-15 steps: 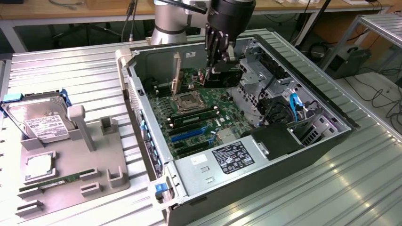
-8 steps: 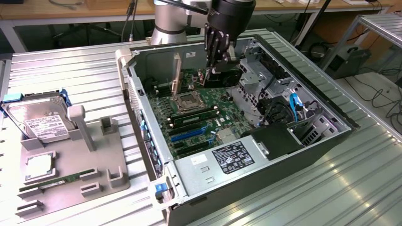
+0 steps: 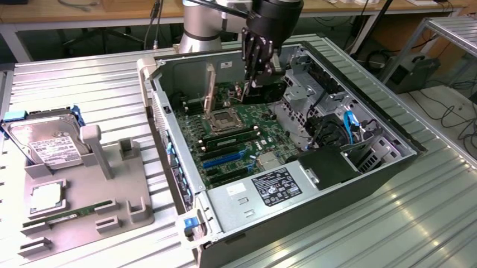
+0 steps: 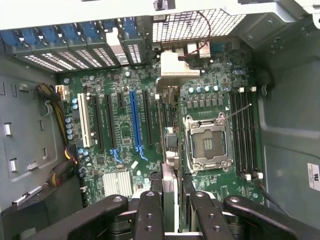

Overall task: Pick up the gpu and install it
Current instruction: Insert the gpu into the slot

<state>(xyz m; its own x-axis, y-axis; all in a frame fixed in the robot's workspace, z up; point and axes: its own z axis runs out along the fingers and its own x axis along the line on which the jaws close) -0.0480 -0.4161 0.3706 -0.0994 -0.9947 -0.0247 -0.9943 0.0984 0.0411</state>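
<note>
The gripper reaches down from above into the open computer case. Its black fingers are drawn narrow and clamp the top edge of the gpu.

In the wrist view the card is seen edge-on, as a thin strip running from between the fingers toward the rear wall of the case. There its pale end bracket faces the row of slot covers with blue clips. Under it lies the green motherboard. The card hangs between the black expansion slots and the CPU socket, and the long blue slot is a little further to the side. Whether the card's lower edge touches the board I cannot tell.

In the exterior view the gpu shows as a tan upright strip near the gripper, on the exterior view's left of it. It stands higher in the picture than the CPU socket. The power supply sits at the near end of the case.

Outside the case, well apart on the exterior view's left, a grey holder rests on the ribbed metal table. It carries three things — a silver hard drive, a square CPU chip and a slim green RAM stick.
</note>
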